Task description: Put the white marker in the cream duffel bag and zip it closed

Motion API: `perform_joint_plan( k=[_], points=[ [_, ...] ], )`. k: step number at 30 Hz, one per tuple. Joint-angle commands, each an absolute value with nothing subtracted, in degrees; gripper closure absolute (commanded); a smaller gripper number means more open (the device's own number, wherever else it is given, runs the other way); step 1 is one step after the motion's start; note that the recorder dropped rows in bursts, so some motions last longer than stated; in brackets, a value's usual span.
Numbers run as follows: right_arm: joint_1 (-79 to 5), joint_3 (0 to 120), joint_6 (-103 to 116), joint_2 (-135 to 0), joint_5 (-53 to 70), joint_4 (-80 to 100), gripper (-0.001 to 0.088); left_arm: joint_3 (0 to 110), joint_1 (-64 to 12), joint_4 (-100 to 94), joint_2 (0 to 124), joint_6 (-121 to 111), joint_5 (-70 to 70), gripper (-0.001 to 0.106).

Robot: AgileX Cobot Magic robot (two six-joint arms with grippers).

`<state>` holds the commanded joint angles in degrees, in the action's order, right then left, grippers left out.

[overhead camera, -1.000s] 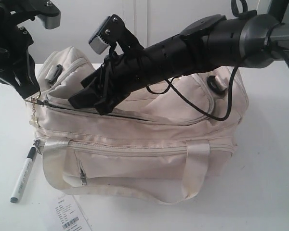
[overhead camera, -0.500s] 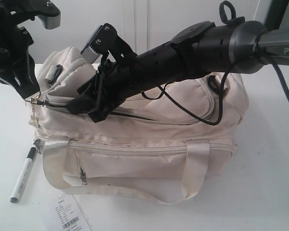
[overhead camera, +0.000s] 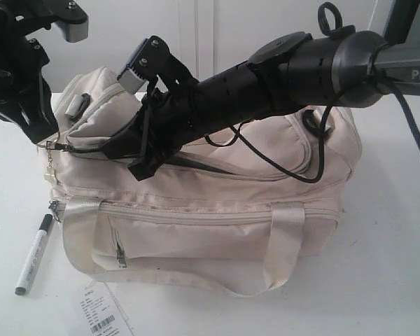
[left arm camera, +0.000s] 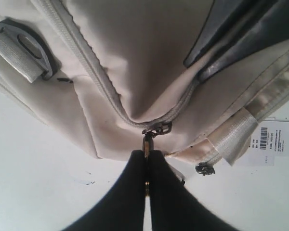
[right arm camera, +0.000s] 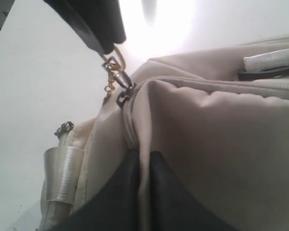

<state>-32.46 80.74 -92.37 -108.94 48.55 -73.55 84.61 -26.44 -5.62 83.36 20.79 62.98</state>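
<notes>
I see the white marker (overhead camera: 33, 255) lying on the table (overhead camera: 392, 280) just left of the cream duffel bag (overhead camera: 217, 231). At the bag's left end, my left gripper (left arm camera: 147, 160) is pinched tight on the zipper pull (left arm camera: 148, 140). My right gripper (right arm camera: 143, 161) is clamped on a fold of the bag's top fabric.

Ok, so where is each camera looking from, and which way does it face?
Exterior: off the arms, facing the front of the cream duffel bag; both arms and white marker show.
Left wrist: looks along the left pincer, shut on the zipper pull.
Right wrist: looks along the right pincer, pinching bag fabric.
Shared: both wrist views show the zipper pull.
</notes>
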Motion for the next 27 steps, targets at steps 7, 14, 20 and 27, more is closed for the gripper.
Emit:
perform_joint_plan(
  k=[7, 14, 20, 27],
  points=[
    [-32.46, 80.74, -87.52, -106.33, 47.08, -67.64, 0.0868, 84.61, -25.11, -6.79, 83.36, 20.58, 62.97, 0.105],
    [-32.46, 80.74, -84.77, -105.95, 47.3, -67.18, 0.0868, 84.61, -25.11, -7.27, 83.36, 20.58, 61.98, 0.105],
    [-32.46, 80.74, -83.46, -105.82, 48.15, -67.18, 0.0868, 84.61, -25.11, -7.4, 83.36, 20.58, 59.51, 0.105],
    [-32.46, 80.74, -83.08, -105.82, 49.01, -67.18, 0.0868, 84.61, -25.11, -8.15, 83.36, 20.58, 58.83, 0.105]
  ],
)
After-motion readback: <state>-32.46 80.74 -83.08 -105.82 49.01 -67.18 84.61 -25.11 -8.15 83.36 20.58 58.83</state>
